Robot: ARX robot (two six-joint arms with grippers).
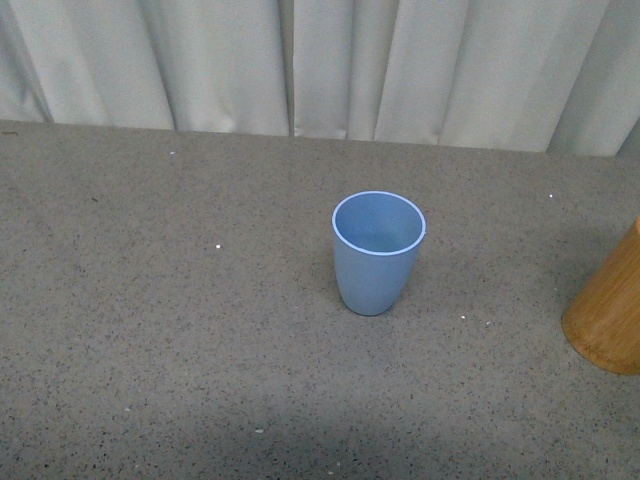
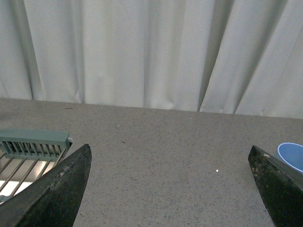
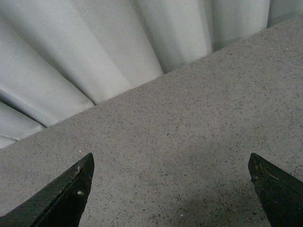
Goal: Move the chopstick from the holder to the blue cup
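Note:
The light blue cup (image 1: 378,252) stands upright and empty on the speckled grey table (image 1: 180,330), a little right of the middle in the front view. Part of the orange-brown holder (image 1: 608,312) shows at that view's right edge, its top cut off. The chopstick is out of view. Neither arm appears in the front view. My left gripper (image 2: 170,156) is open over bare table, and the blue cup's rim (image 2: 291,155) peeks past one dark finger (image 2: 279,187). My right gripper (image 3: 170,161) is open too, with only bare tabletop between its fingers (image 3: 66,198).
Pale pleated curtains (image 1: 330,65) hang along the table's far edge. In the left wrist view a grey-green slotted rack (image 2: 33,144) sits beside one finger, close to the table's side.

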